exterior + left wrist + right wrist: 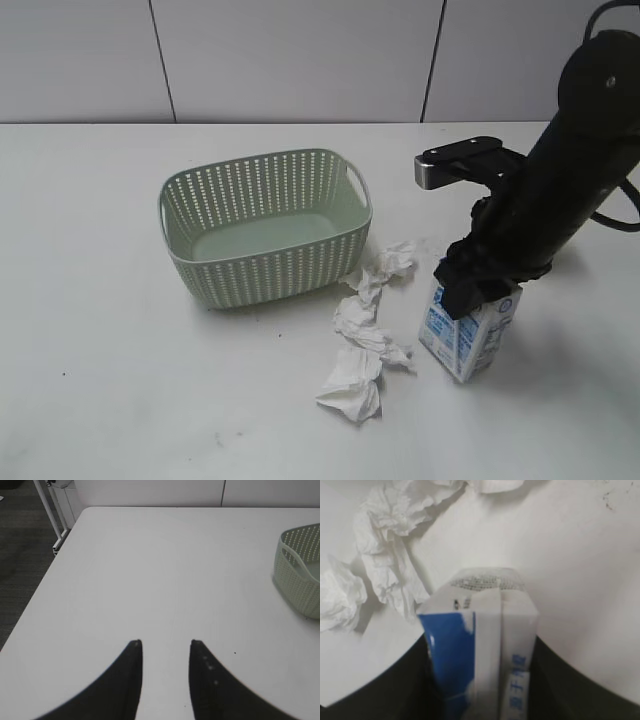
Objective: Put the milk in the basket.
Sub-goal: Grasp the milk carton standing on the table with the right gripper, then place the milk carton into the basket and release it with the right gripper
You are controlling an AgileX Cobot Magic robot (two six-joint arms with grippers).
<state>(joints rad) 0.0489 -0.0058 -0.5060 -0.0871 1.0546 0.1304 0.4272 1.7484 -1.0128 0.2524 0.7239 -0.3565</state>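
Milk (480, 650) clamped between right end effector (480, 680) fingers on table; left end effector (165, 645) parted, empty.

Milk (480, 645) print blurred, illegible.

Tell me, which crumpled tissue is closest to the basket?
The top tissue, beside the basket's right corner. The others trail away toward the front, left of the milk.

Basket (265, 225) sits left of centre on the table (90, 300). Tissues (365, 335) trail from just off its right front corner, and the milk (468, 335) stands right of them, under the right gripper (478, 282).
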